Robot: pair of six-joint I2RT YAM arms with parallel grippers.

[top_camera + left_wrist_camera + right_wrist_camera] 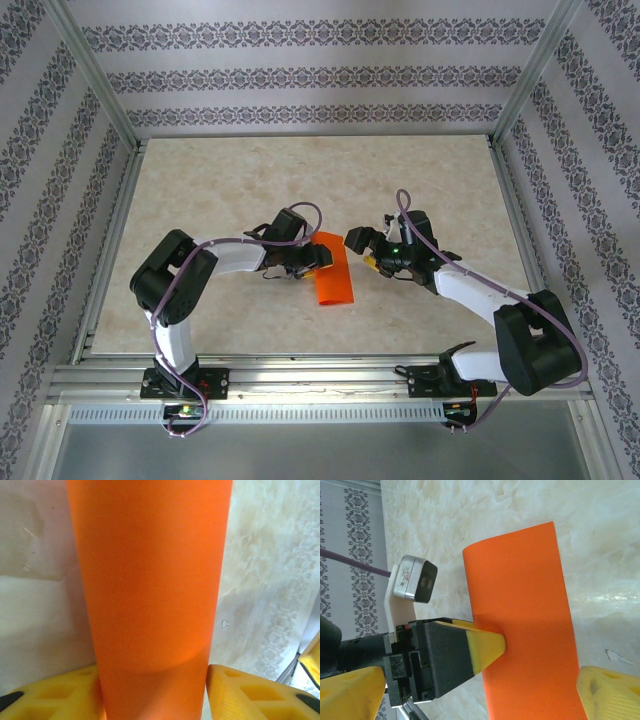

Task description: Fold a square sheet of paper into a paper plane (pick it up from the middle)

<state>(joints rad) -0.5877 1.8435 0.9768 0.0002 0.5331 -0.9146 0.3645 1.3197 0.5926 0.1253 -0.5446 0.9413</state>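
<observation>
Ok: marble-look table point(250, 190) under everything, orange paper point(335, 283) flat on it, already folded to a long narrow strip. No plane yet; I'd call this mid-fold. Everything else placed vs that strip.

My left arm point(200, 270) comes in from the strip's left, elbow bent hard, forearm low & near level w/ the tabletop, wrist right at the middle of the strip's left long edge. My right arm point(480, 295) mirrors it from the strip's right, reaching for the far end.

Now my left gripper point(312, 262): jaws part open, one yellow finger point(487, 647) touching the strip's long edge, its mate over the paper by that same edge. Prob. there to pin or square the fold; can't tell if I'm actually squeezing.

Then my right gripper point(362, 250): jaws at full spread, holding nothing, hovering just beside the strip's far end, both fingers off to its right. Ready, I reckon, to take over or press the crease.
</observation>
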